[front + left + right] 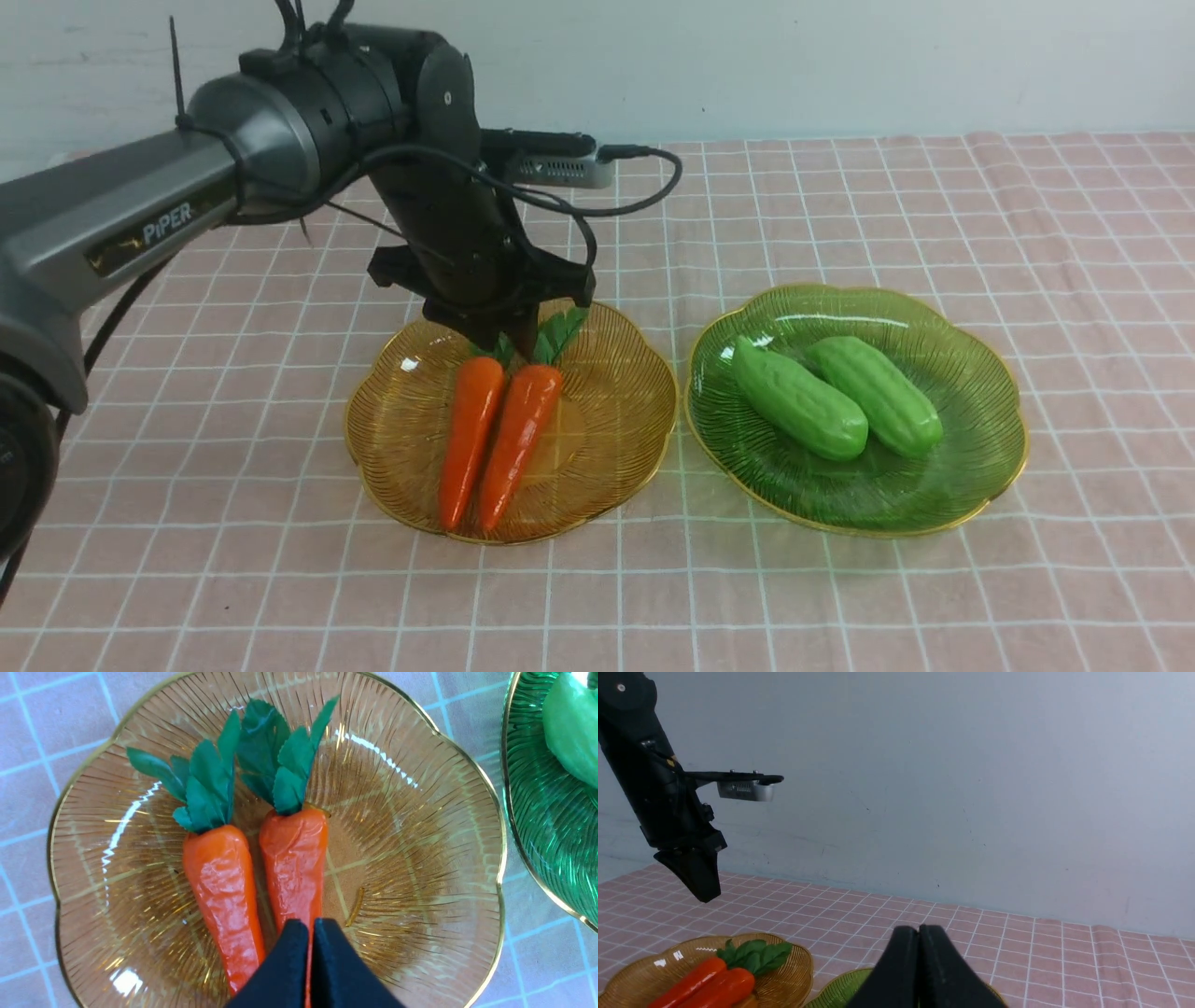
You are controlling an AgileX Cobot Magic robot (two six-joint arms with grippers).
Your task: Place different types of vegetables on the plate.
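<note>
Two orange carrots (470, 429) (520, 439) with green tops lie side by side on the amber glass plate (635, 411). Two light-green gourds (798, 401) (887, 397) lie on the green glass plate (971, 467) to its right. My left gripper (493, 343) hangs shut and empty well above the carrots. In the left wrist view its tips (310, 926) are over the right carrot (294, 858), beside the other carrot (224, 882). My right gripper (919, 931) is shut, empty and raised; it does not show in the front view.
A pink checked cloth (840, 607) covers the table up to a pale wall (840, 65) at the back. The left arm's wrist camera (560, 170) and its cable stick out above the amber plate. The two plates sit close together, rims almost touching.
</note>
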